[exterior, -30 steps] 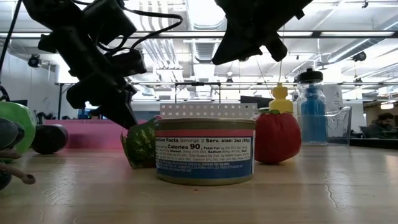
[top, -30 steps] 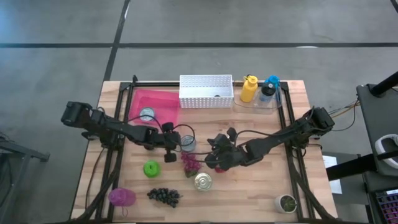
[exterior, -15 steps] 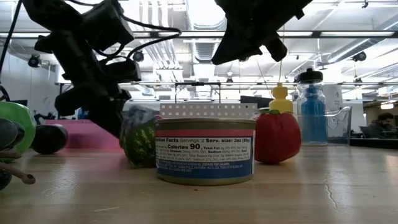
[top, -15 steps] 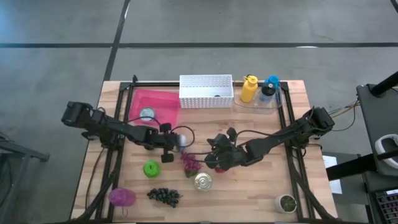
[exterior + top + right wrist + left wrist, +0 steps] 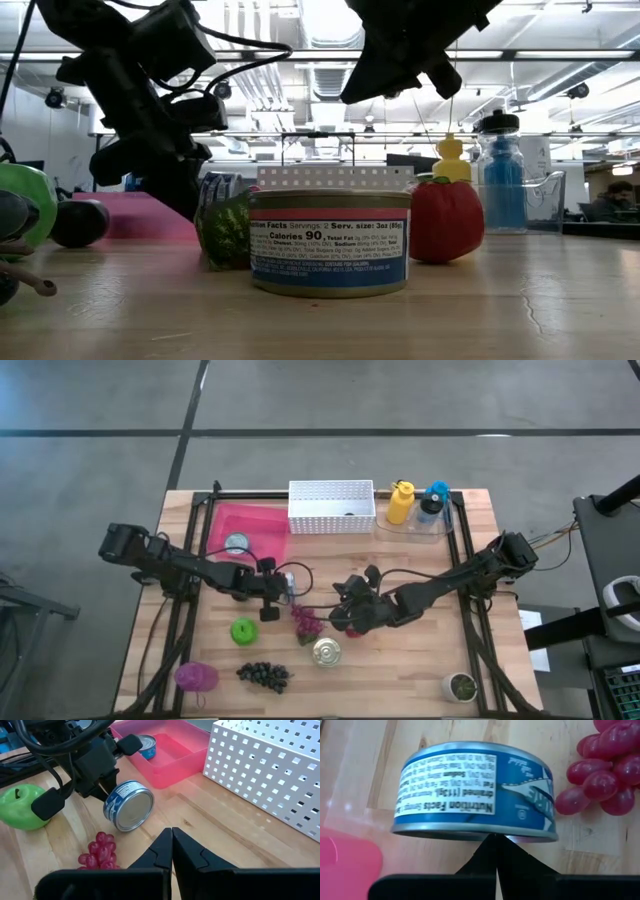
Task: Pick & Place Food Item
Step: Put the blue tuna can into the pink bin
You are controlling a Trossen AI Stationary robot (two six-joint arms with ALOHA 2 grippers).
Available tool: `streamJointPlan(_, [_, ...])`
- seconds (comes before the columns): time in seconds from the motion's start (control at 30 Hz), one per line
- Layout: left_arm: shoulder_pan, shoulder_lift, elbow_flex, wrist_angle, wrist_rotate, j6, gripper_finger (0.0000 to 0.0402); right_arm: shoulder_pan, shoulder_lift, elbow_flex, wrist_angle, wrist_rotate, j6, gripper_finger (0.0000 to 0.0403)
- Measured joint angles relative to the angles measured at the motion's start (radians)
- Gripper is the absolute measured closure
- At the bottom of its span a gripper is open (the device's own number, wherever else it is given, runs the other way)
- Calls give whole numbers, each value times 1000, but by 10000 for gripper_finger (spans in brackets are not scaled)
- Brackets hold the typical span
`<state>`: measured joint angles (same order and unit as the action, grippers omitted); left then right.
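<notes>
Left gripper [image 5: 287, 586] sits mid-table with its fingers pressed together, tips meeting in a single point in its own wrist view, nothing pinched between them. Right at those tips is the blue tuna can [image 5: 128, 805], tipped on its side with its flat silver end facing the right arm (the nutrition label reads upside down in the left wrist view). Whether the closed tips actually touch the can's wall, hard to tell. Just beyond the can from that gripper lie the red grapes [image 5: 601, 777] on the bare wood. Behind the left gripper, toward the table's far edge, is the pink tray [image 5: 262, 522], with a second small can [image 5: 146, 745] inside it.

Right gripper [image 5: 347, 610] hovers near the table's centre, fingers also pressed shut and empty, pointing toward the tipped can and the grapes. Beside it stands the white perforated basket [image 5: 270, 765]. Near the left gripper, a green apple [image 5: 243, 630] rests on the table; an upright labelled can [image 5: 329, 240] fills the low view's foreground.
</notes>
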<state>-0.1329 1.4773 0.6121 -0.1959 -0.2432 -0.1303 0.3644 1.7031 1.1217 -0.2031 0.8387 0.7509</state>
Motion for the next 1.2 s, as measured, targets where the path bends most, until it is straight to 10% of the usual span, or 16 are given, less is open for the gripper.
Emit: streamJointPlan(1.2, [1, -57, 18, -148, -3, -78, 400, 0, 0, 0, -2, 0, -3, 394])
